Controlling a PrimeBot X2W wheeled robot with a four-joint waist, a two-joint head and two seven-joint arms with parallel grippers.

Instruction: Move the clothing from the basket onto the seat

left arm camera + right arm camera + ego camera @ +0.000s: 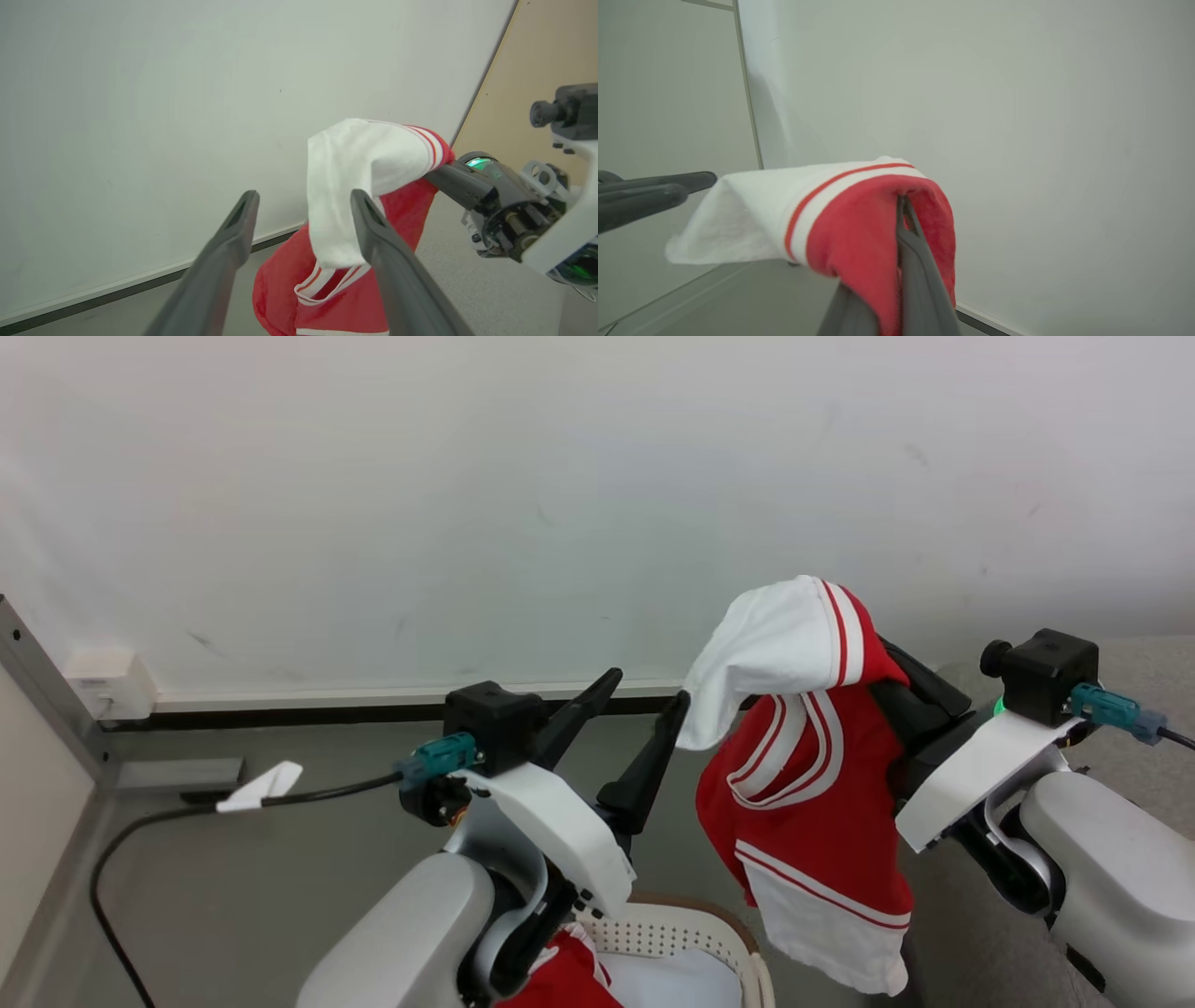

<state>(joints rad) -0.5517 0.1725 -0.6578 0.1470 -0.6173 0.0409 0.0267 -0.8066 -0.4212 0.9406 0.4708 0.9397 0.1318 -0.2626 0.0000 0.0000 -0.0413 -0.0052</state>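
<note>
Where the pale wall point(560, 476) meets the grey floor point(280, 877), a dark skirting strip point(308, 714) runs along the join. A white box point(107, 681) sits on the wall at the left. A black cable point(149, 831) with a white tag curls over the floor.

Counted: two tools, one basket, one seat, and one garment in the air. The left tool point(646, 691) stands wide open and holds nothing. One of its fingers is just beside the white fold of the garment point(803, 784); I cannot tell whether they touch. The right tool point(901, 205) is closed on the red edge of that red-and-white striped garment, which drapes over its fingers and hangs clear of the floor. The basket point(672, 910) lies at the bottom of the head view, under the left arm. It holds red cloth point(560, 980) and white cloth point(681, 980); whether these are one piece or two is unclear. The seat point(1144, 658) fills the right side behind the right arm, with nothing lying on the part that shows.

From the head, basket, seat and both arms are seen together. The left wrist view adds a tan panel point(537, 70) at the right and a green light point(476, 163) on the right wrist. The right wrist view gives the pinch close up, with the fingers pressed together inside the red fold.
</note>
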